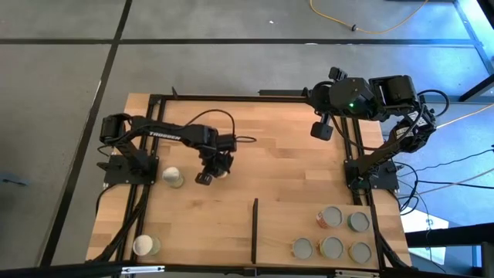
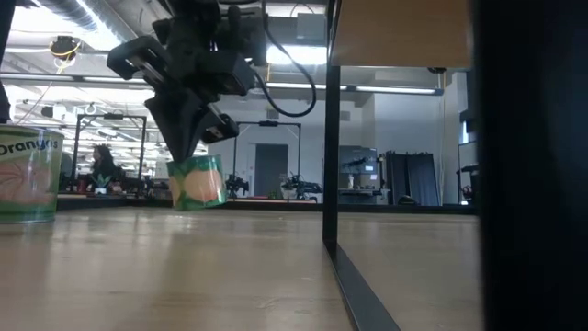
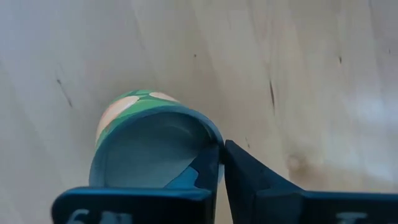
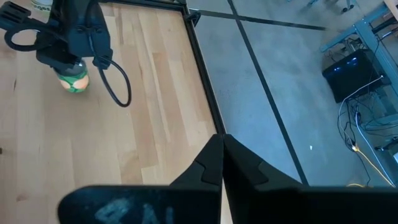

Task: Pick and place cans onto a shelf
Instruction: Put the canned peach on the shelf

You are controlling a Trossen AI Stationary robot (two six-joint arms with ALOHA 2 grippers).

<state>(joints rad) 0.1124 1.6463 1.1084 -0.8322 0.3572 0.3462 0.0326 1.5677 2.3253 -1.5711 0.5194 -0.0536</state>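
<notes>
A green-and-peach can (image 1: pixel 221 170) stands on the table near its middle, a little tilted in the low view (image 2: pixel 196 182). My left gripper (image 1: pixel 210 174) is over it, pointing steeply down, shut on its rim. My right gripper (image 4: pixel 222 155) is shut on nothing and held high over the table's back edge, toward the right. The shelf (image 1: pixel 282 228), a light-wood panel with a thin black strip (image 1: pixel 255 230) on its left side, lies at the near right and carries several grey-topped cans (image 1: pixel 331 247). Two more cans (image 1: pixel 174 177) (image 1: pixel 145 245) stand at the left. My left gripper pinches the can's rim wall (image 3: pixel 217 142), with one finger (image 3: pixel 202 171) inside the hollow can and the other (image 3: pixel 255 174) outside it. The fingers come from above, slanting steeply down. The can's bottom rests on the table (image 2: pixel 197 206).
In the low view a green can (image 2: pixel 28 175) with an orange-fruit label stands near the left, and the shelf's black strip (image 2: pixel 329 138) rises as a dark post to the right. Bare wood lies between the held can and the shelf. Black frame rails (image 1: pixel 231 96) edge the tabletop.
</notes>
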